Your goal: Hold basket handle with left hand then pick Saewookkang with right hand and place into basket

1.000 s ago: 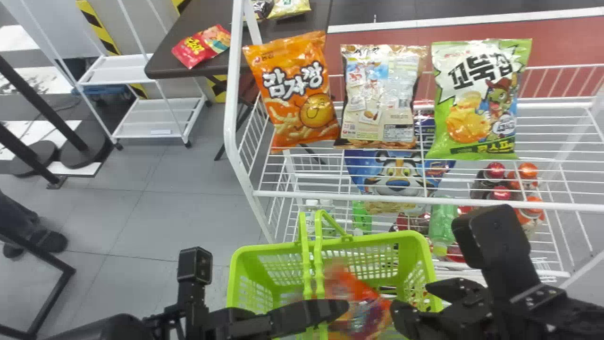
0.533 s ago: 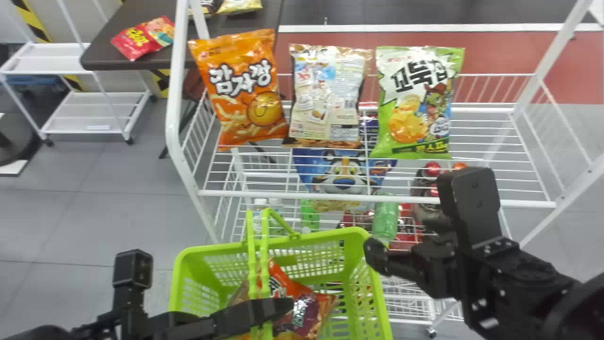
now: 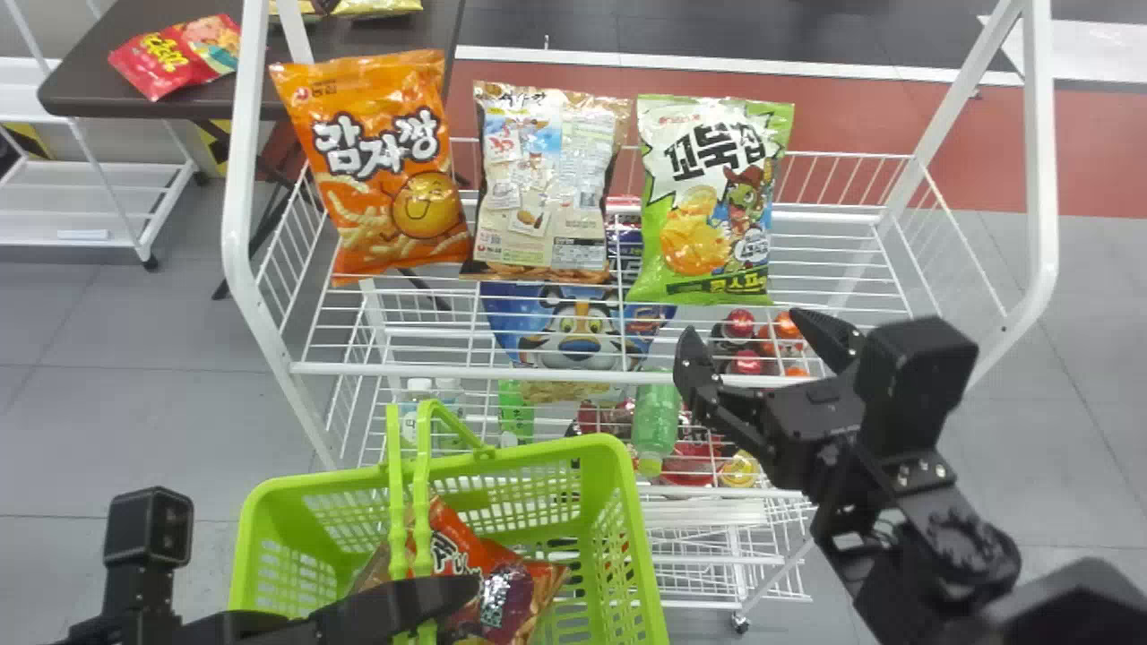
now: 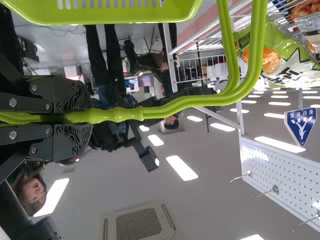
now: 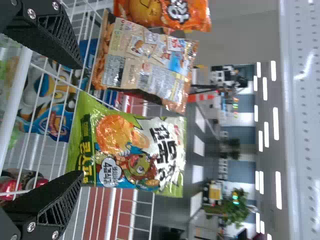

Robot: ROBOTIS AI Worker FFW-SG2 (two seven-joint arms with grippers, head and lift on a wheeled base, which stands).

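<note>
The red bag (image 3: 515, 593), likely the Saewookkang, lies in the basket (image 3: 538, 451), lower and left of the right gripper (image 3: 742, 329), whose 2 fingers stand apart, empty. The left gripper (image 4: 90, 117), nearer the bag, squeezes the handle (image 4: 117, 115). The drop looks done

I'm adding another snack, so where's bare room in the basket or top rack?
In the basket, right of the red bag; on the rack, right of the green bag. The beige bag and orange bag crowd the rack's left.
</note>
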